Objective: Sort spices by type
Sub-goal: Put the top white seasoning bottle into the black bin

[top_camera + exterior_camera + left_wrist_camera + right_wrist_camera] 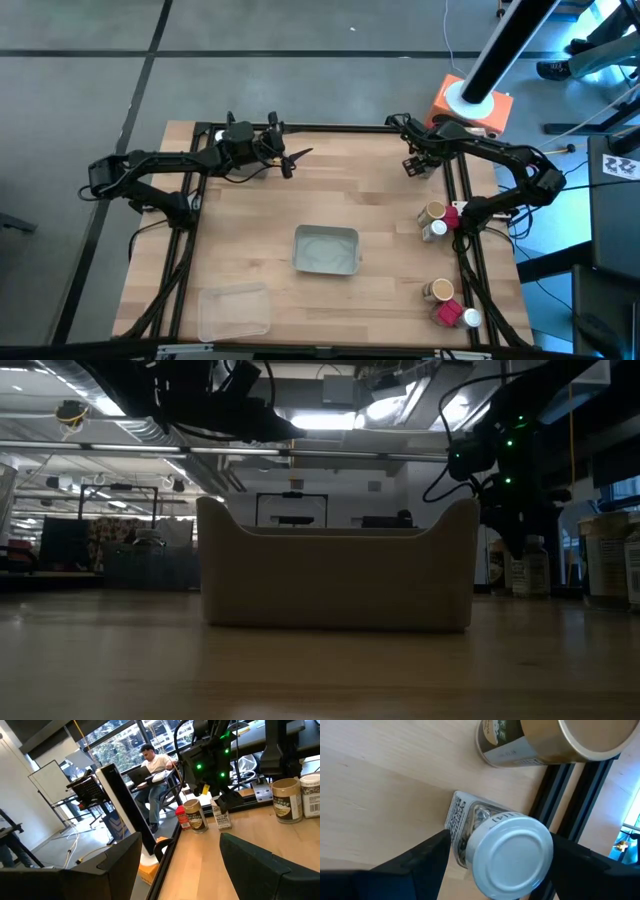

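Right gripper is at the far right of the bench, pointing down over a white-capped jar. Jaws are apart, one on each side of the cap, and can't tell if they touch it. This jar stands on the wood just beside the black right rail. A tan-lidded jar stands just beside it, and a small red jar is next to that. All three are upright, and the arm hides them in the high view. The middle group sits further along the right edge: one tan-lidded, one white-capped and one red, close together. The near group is at the near right corner, with the same three kinds, also close together and by the rail. Left gripper is at the far left-centre, raised off the bench and pointing right, jaws wide apart with nothing between them. A grey tray is in the centre of the bench, well apart from all the jars. A clear tray is at the near left. A person sits at a desk in the room beyond the bench.
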Controlling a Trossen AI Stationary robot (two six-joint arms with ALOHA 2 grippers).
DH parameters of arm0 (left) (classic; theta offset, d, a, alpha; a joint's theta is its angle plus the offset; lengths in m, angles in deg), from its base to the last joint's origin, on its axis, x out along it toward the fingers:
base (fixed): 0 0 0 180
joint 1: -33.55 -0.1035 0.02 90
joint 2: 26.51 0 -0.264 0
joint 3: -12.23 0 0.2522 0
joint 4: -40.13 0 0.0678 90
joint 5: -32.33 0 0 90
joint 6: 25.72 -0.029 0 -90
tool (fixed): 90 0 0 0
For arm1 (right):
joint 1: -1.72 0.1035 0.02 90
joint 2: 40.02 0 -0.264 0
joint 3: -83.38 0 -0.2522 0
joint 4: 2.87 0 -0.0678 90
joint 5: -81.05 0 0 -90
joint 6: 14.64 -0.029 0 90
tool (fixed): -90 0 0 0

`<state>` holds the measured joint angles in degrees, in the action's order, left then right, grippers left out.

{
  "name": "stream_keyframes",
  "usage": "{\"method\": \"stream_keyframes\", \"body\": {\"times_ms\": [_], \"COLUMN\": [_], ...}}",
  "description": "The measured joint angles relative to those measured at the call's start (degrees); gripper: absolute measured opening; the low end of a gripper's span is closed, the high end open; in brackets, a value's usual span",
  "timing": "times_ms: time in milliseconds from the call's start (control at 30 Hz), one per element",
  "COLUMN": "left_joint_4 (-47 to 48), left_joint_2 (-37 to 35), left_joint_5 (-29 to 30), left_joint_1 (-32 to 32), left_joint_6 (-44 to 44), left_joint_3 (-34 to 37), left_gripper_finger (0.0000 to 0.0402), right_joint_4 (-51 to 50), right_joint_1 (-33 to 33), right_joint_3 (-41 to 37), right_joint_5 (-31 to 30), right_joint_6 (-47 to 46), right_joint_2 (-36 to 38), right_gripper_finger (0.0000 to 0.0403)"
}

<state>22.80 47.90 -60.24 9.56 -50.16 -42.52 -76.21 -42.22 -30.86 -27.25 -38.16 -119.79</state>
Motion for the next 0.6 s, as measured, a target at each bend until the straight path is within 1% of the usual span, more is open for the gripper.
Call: {"method": "stream_keyframes", "body": {"times_ms": [167,433,600], "left_joint_4": [0.02,0.02,0.00], "left_joint_2": [0.00,0.00,0.00], "left_joint_5": [0.00,0.00,0.00], "left_joint_1": [0.00,0.00,0.00], "left_joint_6": [0.00,0.00,-0.02], "left_joint_3": [-0.01,0.01,0.00], "left_gripper_finger": [0.0258,0.0258,0.0258], "right_joint_4": [-0.02,0.13,0.19], "right_joint_1": [0.00,0.07,0.07], "right_joint_3": [0.00,0.04,0.04], "right_joint_5": [0.29,1.03,1.57], "right_joint_6": [0.04,2.30,3.77], "right_joint_2": [0.00,0.07,0.07], "right_gripper_finger": [0.0290,0.0235,0.0224]}}
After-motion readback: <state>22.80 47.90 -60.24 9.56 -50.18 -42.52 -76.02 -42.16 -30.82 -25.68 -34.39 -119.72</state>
